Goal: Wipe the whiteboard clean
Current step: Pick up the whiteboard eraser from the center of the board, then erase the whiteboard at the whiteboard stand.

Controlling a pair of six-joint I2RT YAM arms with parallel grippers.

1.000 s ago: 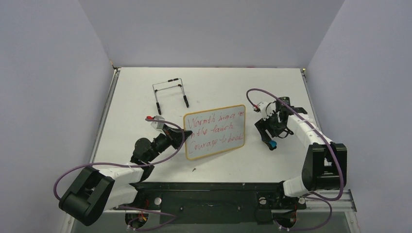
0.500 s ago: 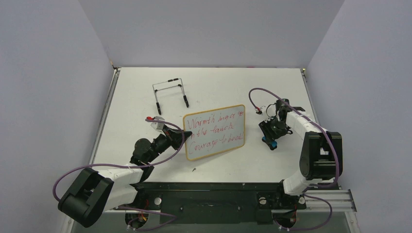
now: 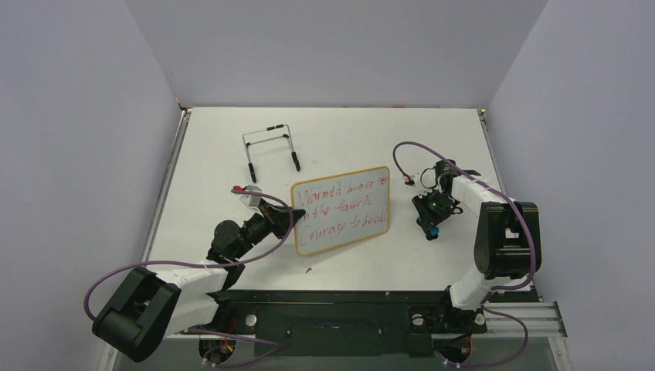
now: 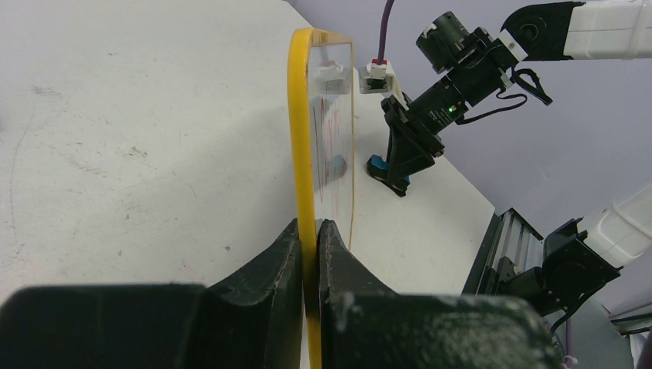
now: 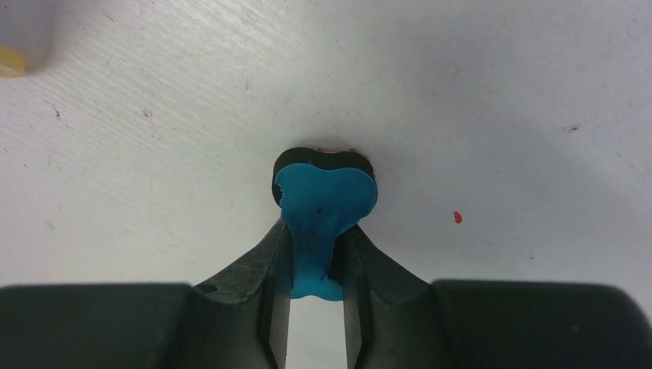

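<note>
Whiteboard (image 3: 341,210) with red writing is held up mid-frame over the bench (image 3: 224,131), long axis left-right, left gripper (image 3: 289,219) clamped on its left edge, right gripper (image 3: 429,222) clamped on the blue eraser (image 5: 323,201) near its right edge.

The whiteboard (image 3: 341,209) is held up over mid-tabletop (image 3: 208,154), its left edge in the left hand (image 3: 291,219), the wire easel stand (image 3: 270,149) behind-left of it, and the eraser (image 3: 435,230) to its right, between the right hand's (image 3: 430,223) fingers.
</note>
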